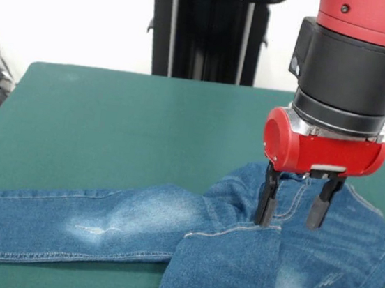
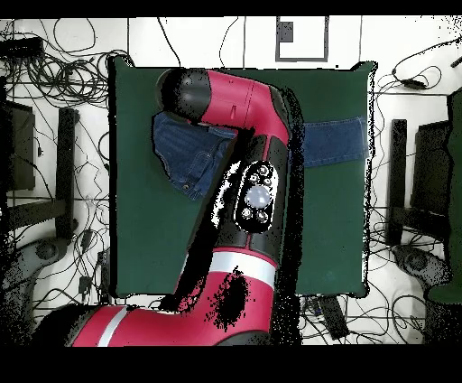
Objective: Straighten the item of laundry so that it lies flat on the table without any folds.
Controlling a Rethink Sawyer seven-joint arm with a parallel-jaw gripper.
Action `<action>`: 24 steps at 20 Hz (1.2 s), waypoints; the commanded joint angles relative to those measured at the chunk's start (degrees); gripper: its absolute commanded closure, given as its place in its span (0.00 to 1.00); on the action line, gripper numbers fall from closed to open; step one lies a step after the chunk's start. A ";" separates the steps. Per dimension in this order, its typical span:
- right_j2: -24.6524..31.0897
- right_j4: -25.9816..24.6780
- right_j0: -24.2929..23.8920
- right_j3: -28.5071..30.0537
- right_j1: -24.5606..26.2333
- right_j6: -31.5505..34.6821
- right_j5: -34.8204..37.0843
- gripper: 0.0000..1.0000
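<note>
Jeans (image 1: 234,261) of faded blue denim lie along the bottom of the front view on a green table (image 1: 111,120). One leg runs flat toward the lower left. The waist end bunches at lower right, with a leg doubled over it, so folds remain. In the overhead view the jeans sit in the upper part of the table, largely hidden beneath the arm (image 2: 244,181).

The gripper (image 1: 298,203) hangs at right of centre in the front view, its two black fingers (image 1: 267,202) parted and empty, tips just at the seam near the crotch.

Denim looks heavy, floppy and grippy; it should drag rather than slide. The doubled leg's edge looks the best place to pinch.
</note>
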 commanded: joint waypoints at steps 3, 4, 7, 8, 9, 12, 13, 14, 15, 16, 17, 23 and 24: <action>5.00 2.43 1.01 8.07 2.03 18.61 -3.08 0.00; 4.97 2.41 0.99 8.01 2.09 18.62 -3.15 0.00; 4.89 2.43 0.93 7.71 2.31 18.67 -3.19 0.00; 4.90 2.45 0.88 7.58 2.41 18.65 -3.19 0.00; 4.95 2.49 0.86 7.57 2.45 18.66 -3.28 0.00; 4.96 2.62 0.82 7.41 2.67 18.86 -3.34 0.00; 4.87 2.62 0.84 7.32 2.80 19.00 -3.29 0.00; 4.72 2.60 0.89 7.35 2.96 19.12 -3.21 0.00; 4.57 2.62 0.96 7.34 3.07 19.31 -3.10 0.00; 4.42 2.64 1.02 7.33 3.19 19.49 -2.99 0.00; 4.29 2.64 1.09 7.37 3.24 19.68 -2.78 0.00; 3.89 2.73 1.30 7.53 3.80 20.58 -2.89 0.00; 3.84 2.75 1.26 7.59 3.88 20.79 -3.00 0.00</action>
